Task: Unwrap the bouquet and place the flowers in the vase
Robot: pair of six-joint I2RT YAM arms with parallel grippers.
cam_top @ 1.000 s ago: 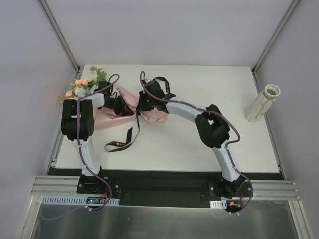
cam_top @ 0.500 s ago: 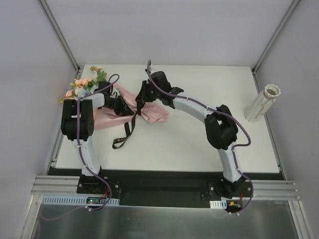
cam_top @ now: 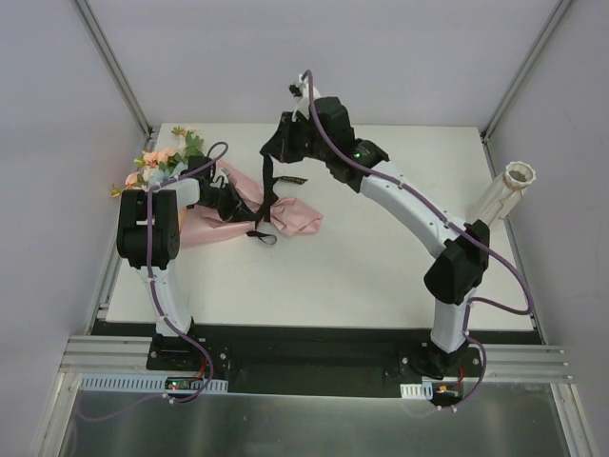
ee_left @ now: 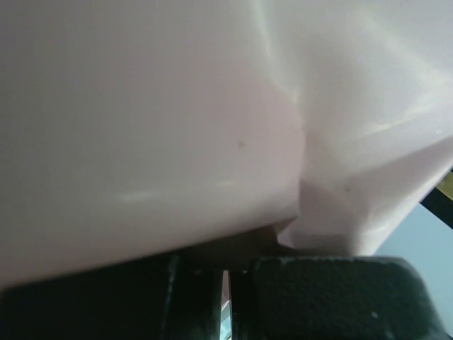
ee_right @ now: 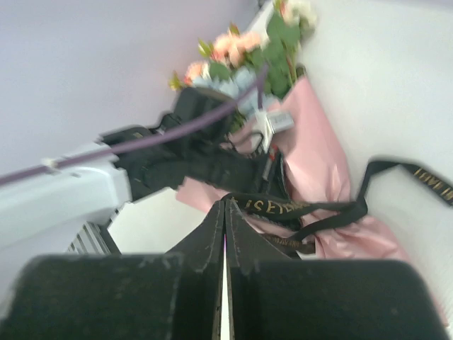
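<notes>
My right gripper (ee_right: 224, 204) is clamped on the black ribbon (ee_right: 283, 209), held above the bouquet (cam_top: 214, 217), left gripper (ee_left: 225, 280) shut on its pink paper (ee_left: 141, 127) — paper not yet off, flowers (cam_top: 166, 157) well left of the empty vase (cam_top: 501, 195).

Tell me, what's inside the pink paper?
The flowers: peach, white and green tops poke out of the pink paper's far-left end. Their stems are covered by it and cannot be seen.
</notes>
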